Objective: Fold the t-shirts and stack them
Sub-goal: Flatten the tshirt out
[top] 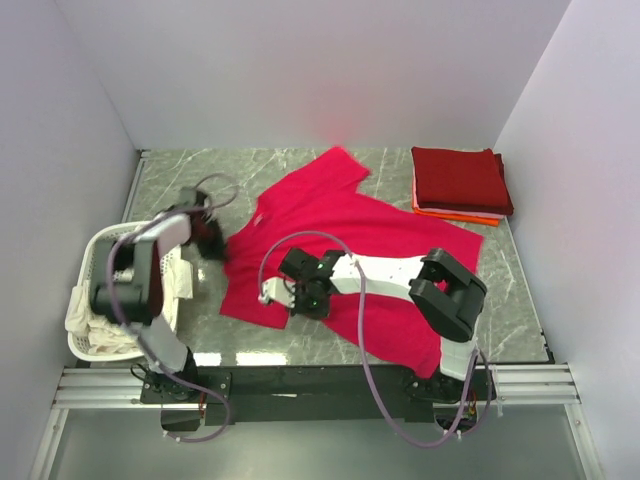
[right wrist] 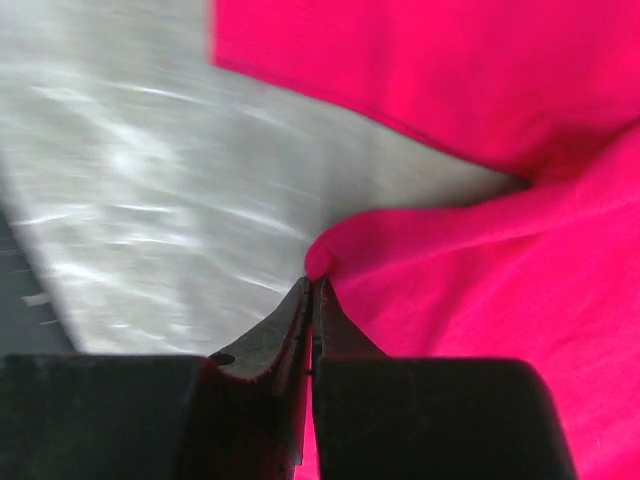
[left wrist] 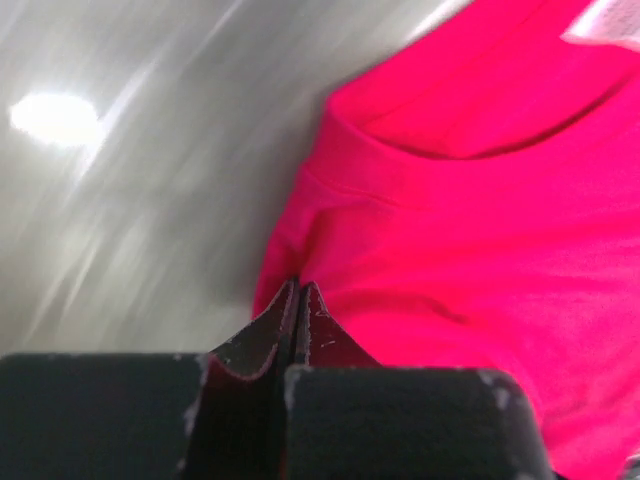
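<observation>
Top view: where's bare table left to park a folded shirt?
Best: the far-left corner of the table, bordered by the back wall, the left wall and the crimson t-shirt. Also a patch on the right, between the folded stack and the near edge. Crowded: the centre under the shirt, and near left by the basket.

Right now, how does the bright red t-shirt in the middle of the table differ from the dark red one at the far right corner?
The bright red t-shirt lies spread open; the dark red t-shirt is folded flat. The bright one rests on the table; the dark one lies on top of an orange shirt. The left gripper and right gripper pinch the bright one's edge; nothing touches the dark one. Both are red cloth.
</observation>
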You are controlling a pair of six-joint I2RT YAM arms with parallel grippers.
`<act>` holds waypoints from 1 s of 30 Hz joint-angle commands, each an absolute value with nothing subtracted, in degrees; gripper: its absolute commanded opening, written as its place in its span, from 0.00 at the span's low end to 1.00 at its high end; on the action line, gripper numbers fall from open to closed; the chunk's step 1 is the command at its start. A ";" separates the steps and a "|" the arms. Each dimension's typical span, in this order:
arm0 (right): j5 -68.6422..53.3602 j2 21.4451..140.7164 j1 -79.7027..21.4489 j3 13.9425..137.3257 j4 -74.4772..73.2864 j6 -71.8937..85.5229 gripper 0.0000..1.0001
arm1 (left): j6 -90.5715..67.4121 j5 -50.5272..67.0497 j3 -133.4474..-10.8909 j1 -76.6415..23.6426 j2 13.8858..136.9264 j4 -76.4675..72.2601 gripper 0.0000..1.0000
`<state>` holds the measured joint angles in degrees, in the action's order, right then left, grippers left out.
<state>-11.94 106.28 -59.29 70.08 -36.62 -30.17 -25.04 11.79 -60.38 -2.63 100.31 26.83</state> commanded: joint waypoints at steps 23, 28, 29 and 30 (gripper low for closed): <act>-32.69 80.95 -20.38 70.41 -41.06 -31.58 0.59 | -21.02 28.92 -72.91 -1.84 84.51 20.39 0.59; -33.75 81.30 -1.26 66.54 -36.83 -21.98 0.57 | -12.85 28.04 -98.19 -5.09 108.92 23.46 0.60; -33.31 81.73 0.60 65.84 -36.65 -21.89 0.57 | -11.70 27.52 -101.65 -5.53 112.12 24.08 0.61; -32.61 82.26 4.44 65.74 -36.56 -21.80 0.56 | -10.56 27.16 -105.17 -6.23 115.37 25.56 0.61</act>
